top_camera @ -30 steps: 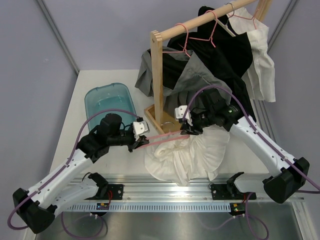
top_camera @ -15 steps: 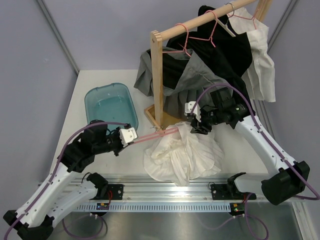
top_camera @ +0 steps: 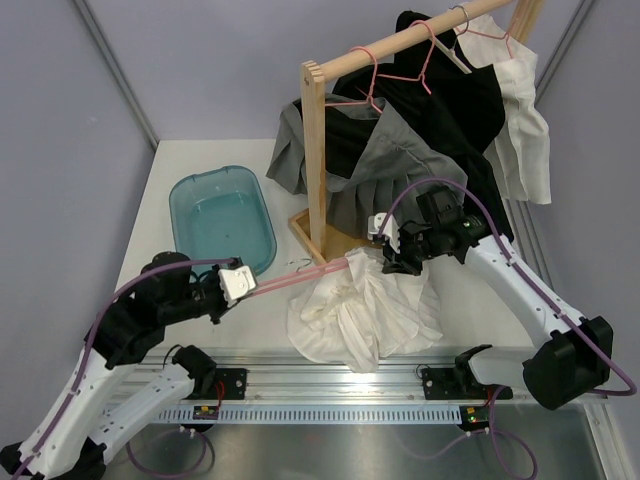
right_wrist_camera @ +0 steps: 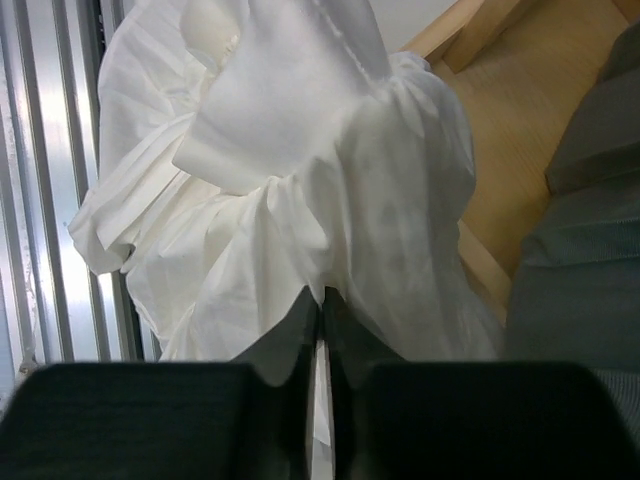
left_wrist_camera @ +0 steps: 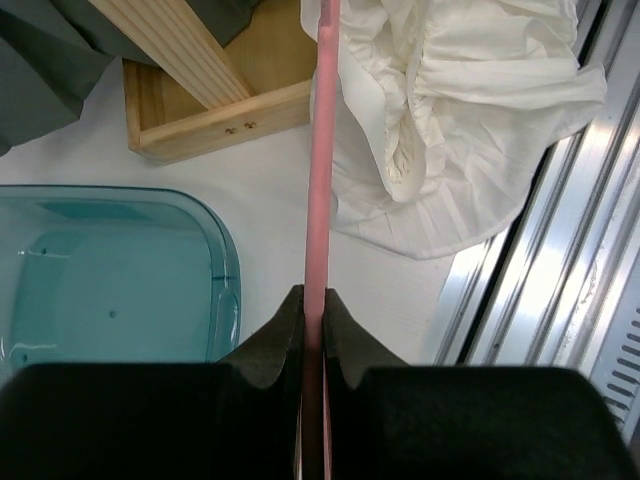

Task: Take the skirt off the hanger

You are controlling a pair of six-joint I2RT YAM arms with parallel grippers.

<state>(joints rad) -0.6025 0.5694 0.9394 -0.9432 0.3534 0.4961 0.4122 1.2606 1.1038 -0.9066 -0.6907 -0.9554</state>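
**Sliding the hanger out of the skirt**

My left end effector [left_wrist_camera: 312, 302] is clamped on the pink hanger [left_wrist_camera: 322, 150]. My right end effector [right_wrist_camera: 320, 300] pinches the white skirt [top_camera: 365, 312], heaped on the bench [top_camera: 200, 160]. The hanger's far end looks buried in cloth, so next I should draw it leftward.

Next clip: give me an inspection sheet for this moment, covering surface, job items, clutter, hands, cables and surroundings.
Surface: white table, nothing spilled seen.
Job's things: white skirt heaped near the front edge; pink hanger runs from its bunched top toward the left, and I cannot tell whether it is free of the cloth.
Clutter: teal tub, looks empty; wooden rack with grey, black and white garments hanging.
Hands: left hand shut on the pink hanger; right hand shut on the white skirt.
Cables: purple cables loop along both arms, no snag seen.
Surroundings: grey walls; metal rail in front.
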